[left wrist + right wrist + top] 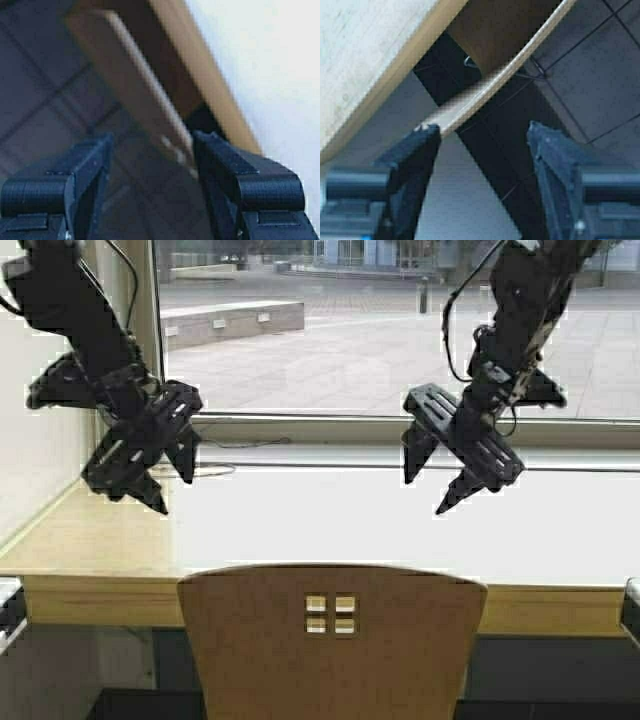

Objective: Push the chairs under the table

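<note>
**A:** Where was the chair [330, 640]?

**B:** Straight ahead and low in the high view, its curved tan back facing the camera, the four small square cut-outs near the top of the back. The back's top edge sat just in front of the yellow-wood front edge of the bench [90, 540]. The seat and legs were out of that view, so I couldn't tell how far under the bench it sat.

**A:** And the left end effector [155, 465]?

**B:** Raised above the left part of the bench top, fingers pointing down and spread wide, holding nothing. Its wrist view looked between the two fingers [90, 170] at the chair back [135, 90] edge-on, beside the bench edge [210, 75].

**A:** The right end effector [440, 475]?

**B:** Also raised, over the right-centre of the bench, tilted downward, fingers wide apart and empty. Its wrist view showed the pale rim of the chair back [495, 80] curving past one finger [420, 155], with the bench top [365, 60] to one side.

**A:** Anything touching the chair?

**B:** In the high view, both hung clear above it. Behind the bench was a window [380, 330] onto a paved yard.
</note>
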Robot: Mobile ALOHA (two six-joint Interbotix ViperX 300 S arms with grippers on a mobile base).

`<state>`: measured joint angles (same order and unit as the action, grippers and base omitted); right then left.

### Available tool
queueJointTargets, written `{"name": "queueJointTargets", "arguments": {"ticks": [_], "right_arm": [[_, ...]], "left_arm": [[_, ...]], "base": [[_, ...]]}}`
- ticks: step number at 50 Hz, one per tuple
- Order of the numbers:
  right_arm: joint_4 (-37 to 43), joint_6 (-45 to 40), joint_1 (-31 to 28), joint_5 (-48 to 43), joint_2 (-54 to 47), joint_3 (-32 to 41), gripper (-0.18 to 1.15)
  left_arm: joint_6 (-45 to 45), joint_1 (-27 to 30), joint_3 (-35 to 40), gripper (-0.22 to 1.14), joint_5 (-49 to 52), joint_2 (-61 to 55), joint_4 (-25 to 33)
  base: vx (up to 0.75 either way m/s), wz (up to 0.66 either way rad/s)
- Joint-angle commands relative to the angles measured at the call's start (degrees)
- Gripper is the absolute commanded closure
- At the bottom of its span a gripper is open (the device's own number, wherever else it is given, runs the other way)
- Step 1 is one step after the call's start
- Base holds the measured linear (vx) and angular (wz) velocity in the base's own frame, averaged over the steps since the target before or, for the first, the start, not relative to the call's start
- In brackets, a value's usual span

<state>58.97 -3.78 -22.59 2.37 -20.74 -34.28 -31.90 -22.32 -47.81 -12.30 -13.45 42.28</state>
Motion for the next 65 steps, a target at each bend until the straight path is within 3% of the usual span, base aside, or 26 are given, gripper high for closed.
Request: {"name": "queueJointTargets", "arguments": {"ticks": [1,9,30,46,65], "right_arm": [[-3.52,0.00,-2.64,-4.57,6.77,-4.48,0.08],[-3.60,0.09,-4.92,-7.03,9.49,-5.45,0.08],[-8.88,0.53,-6.06,-8.17,7.73,-0.88,0.08],[-16.26,0.53,-4.83,-12.48,14.50,-10.11,0.08],[-20.04,0.53,-4.57,-12.30,16.52,-10.46,0.08]], "left_arm": [[0.62,-0.26,-8.70,0.08,-3.96,9.58,-0.79],[0.79,-0.26,-12.48,0.08,-5.45,14.15,-0.79],[0.79,-2.81,-10.37,0.08,-7.47,8.70,-3.34],[0.79,-5.45,-14.33,0.08,-8.96,11.78,-3.43],[0.88,-6.15,-12.22,0.08,-10.02,11.78,-6.06]], "base": [[-0.11,0.01],[-0.17,0.05],[-0.24,0.19],[-0.17,0.51],[-0.24,0.55]]}}
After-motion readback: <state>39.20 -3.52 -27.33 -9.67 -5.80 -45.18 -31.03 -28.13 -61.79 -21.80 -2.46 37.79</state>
